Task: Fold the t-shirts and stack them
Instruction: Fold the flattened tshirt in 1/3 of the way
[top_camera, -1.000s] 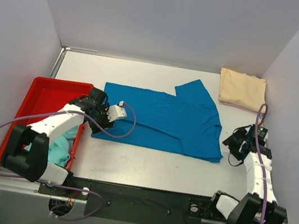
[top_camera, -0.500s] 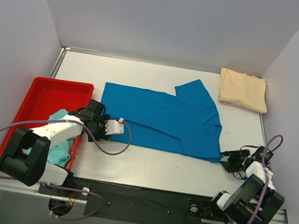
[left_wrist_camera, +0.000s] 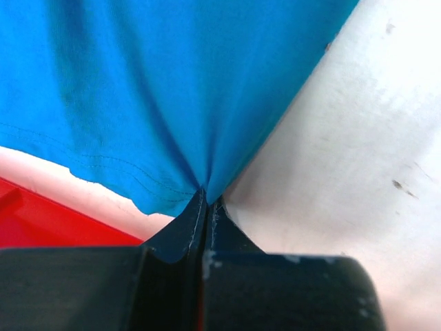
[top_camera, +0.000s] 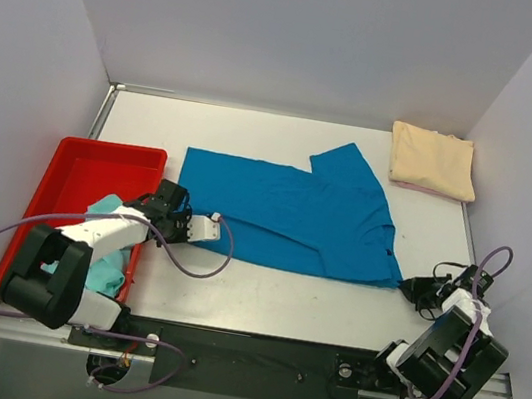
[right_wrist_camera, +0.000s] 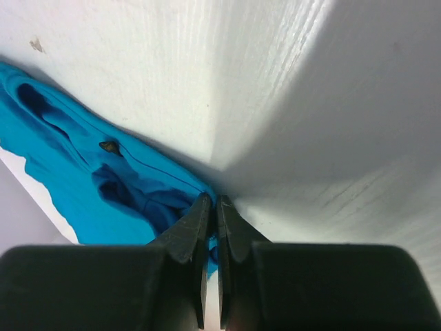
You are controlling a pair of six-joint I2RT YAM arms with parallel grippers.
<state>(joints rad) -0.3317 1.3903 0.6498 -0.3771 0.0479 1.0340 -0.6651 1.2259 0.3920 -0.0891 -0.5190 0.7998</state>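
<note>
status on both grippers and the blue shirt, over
Left gripper shut on blue t-shirt, near left corner. Right gripper shut on its near right corner. Shirt flat, near side partly folded. Nothing blocking.

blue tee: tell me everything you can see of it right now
The blue t-shirt is a deep blue, soft-looking knit with a stitched hem, lying spread nearly flat across the middle of the table, one short sleeve pointing toward the far edge. The left pincer is shut on its near-left hem corner, the right pincer on its near-right corner; the fabric puckers at both grips.
</note>
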